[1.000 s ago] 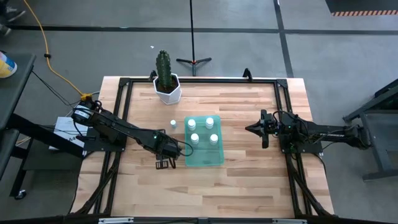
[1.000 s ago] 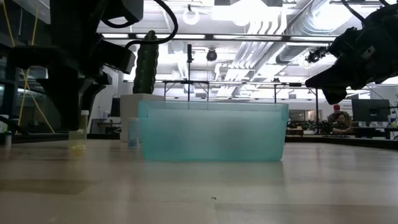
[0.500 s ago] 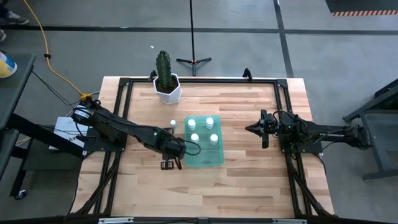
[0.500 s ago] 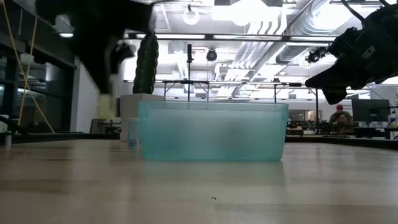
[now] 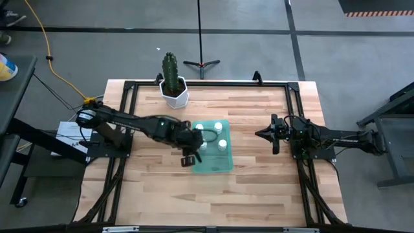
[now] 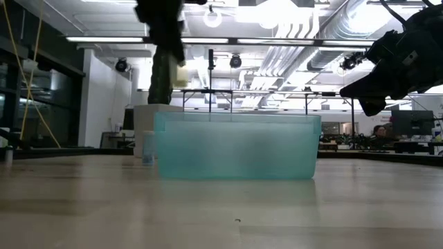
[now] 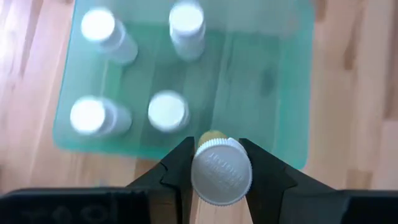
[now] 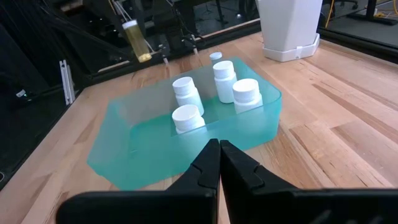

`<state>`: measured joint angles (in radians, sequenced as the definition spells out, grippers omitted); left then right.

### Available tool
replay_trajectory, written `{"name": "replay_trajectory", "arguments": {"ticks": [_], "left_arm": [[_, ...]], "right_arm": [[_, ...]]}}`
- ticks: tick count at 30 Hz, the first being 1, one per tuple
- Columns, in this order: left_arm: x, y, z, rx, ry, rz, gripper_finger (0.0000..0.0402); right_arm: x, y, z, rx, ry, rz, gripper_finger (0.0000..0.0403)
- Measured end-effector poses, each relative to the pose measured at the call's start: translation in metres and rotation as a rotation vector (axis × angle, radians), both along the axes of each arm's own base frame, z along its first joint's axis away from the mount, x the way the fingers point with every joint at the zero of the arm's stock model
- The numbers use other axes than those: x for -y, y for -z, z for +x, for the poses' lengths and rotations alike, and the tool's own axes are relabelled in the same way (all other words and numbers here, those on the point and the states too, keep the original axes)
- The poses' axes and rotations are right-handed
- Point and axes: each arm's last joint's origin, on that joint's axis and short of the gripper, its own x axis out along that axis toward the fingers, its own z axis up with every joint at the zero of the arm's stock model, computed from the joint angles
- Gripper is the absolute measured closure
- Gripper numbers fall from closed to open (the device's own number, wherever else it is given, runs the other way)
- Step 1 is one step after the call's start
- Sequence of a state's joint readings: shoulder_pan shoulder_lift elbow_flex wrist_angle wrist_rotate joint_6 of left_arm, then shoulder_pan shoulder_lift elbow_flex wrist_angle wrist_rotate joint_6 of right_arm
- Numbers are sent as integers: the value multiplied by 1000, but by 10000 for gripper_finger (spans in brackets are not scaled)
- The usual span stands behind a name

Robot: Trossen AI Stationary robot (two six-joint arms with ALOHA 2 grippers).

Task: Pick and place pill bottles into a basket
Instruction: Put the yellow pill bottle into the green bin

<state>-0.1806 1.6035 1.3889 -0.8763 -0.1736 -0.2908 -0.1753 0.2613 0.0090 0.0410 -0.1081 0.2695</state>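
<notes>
Translucent green plastic makes up the basket, a flat rectangular tray with low, softly rounded walls, resting on the pale wood-plank bench. Four pill bottles stand upright inside it, small smooth white cylinders with ribbed white caps; in the right wrist view they cluster toward one end, leaving the rest of the floor bare. A fifth bottle stands alone on the bench just outside the basket's wall, on the side toward the white hexagonal cactus pot.

The left gripper has its dark jaws clamped on a sixth bottle, whose round embossed cap faces the wrist camera. It hangs above the basket's near-left edge in the high view, and in the low view the bottle sits well above the tray's rim.

A second ago this gripper was down at bench level, left of the basket; half a second ago it was lifting; now it has risen and swung over the tray's edge, carrying the bottle. The four bottles inside and the loose one outside have not moved.

The right gripper waits off to the right, well apart from the basket, jaws pressed together, unchanged from before.
</notes>
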Motion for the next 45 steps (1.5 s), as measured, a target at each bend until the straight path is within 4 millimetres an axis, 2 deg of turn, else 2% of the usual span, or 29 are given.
{"name": "replay_trajectory", "arguments": {"ticks": [7, 16, 24, 28, 36, 45], "left_arm": [[-5, 3, 13, 62, 40, -17, 230], [1, 41, 34, -42, 79, -67, 251], [4, 69, 47, -103, 97, -102, 225], [5, 82, 52, -131, 98, -101, 228], [6, 86, 56, -117, 117, -100, 248], [6, 71, 54, -136, 146, -83, 199]], "right_arm": [[0, 0, 0, 0, -1, 0, 401], [0, 0, 0, -1, -2, -8, 402], [0, 0, 0, -4, -2, -8, 401], [0, 0, 0, -6, -2, -7, 402], [0, 1, 0, -7, -2, -7, 401], [0, 1, 0, -9, -2, -7, 402]]}}
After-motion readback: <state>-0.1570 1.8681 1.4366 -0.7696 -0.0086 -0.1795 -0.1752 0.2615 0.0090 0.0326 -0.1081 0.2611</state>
